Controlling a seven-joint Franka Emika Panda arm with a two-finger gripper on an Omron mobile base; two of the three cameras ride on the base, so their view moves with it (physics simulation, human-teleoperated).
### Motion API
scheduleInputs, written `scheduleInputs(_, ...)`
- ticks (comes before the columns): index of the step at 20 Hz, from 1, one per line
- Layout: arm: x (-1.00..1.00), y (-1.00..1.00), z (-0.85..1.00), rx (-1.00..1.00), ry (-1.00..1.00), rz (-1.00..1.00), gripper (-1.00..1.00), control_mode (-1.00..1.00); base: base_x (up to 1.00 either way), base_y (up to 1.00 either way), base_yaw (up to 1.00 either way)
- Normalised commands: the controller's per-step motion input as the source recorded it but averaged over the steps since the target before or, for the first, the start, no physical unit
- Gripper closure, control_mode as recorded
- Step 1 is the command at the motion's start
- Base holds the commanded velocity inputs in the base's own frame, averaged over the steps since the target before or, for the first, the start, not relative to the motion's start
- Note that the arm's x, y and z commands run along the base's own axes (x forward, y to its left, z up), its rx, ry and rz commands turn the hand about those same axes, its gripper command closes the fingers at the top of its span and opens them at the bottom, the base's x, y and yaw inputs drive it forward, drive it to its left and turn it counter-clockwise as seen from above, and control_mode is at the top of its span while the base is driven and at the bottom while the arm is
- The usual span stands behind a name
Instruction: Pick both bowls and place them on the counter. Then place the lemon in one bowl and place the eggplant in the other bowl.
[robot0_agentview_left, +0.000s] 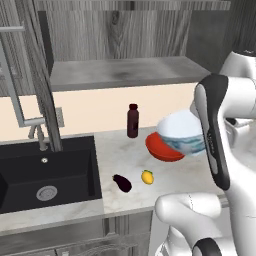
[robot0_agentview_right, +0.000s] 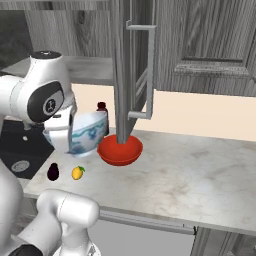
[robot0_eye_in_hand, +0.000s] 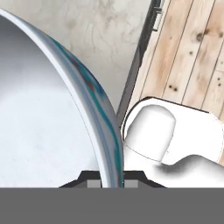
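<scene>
The white floral bowl (robot0_agentview_left: 182, 132) (robot0_agentview_right: 87, 132) hangs tilted above the counter (robot0_agentview_left: 185, 175) (robot0_agentview_right: 175, 175). My gripper (robot0_eye_in_hand: 111, 183) is shut on its rim, which runs between the two tips in the hand view, beside the bowl's pale inside (robot0_eye_in_hand: 43, 122). My forearm hides the hand in the left base view. The red bowl (robot0_agentview_left: 162, 149) (robot0_agentview_right: 120, 150) rests on the counter just beneath and beside the floral one. In front of them lie the lemon (robot0_agentview_left: 147, 177) (robot0_agentview_right: 77, 173) and the eggplant (robot0_agentview_left: 122, 183) (robot0_agentview_right: 53, 171), close together near the counter's front edge.
A dark maroon bottle (robot0_agentview_left: 132, 121) (robot0_agentview_right: 102, 107) stands upright behind the bowls by the wall. The black sink (robot0_agentview_left: 45, 175) with its faucet (robot0_agentview_left: 35, 125) lies to the left. An open cabinet door (robot0_agentview_right: 132, 75) hangs above the red bowl. A grey shelf (robot0_agentview_left: 125, 72) runs above.
</scene>
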Motion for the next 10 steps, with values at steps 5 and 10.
scheduleInputs(5, -0.03, -0.23, -0.34, 0.0, 0.0, -0.15, 1.0, -1.0, 0.0, 0.0, 0.0)
scheduleInputs(10, -0.18, -0.29, -0.28, -0.01, -0.02, -0.11, 1.0, -1.0, 0.0, 0.0, 0.0)
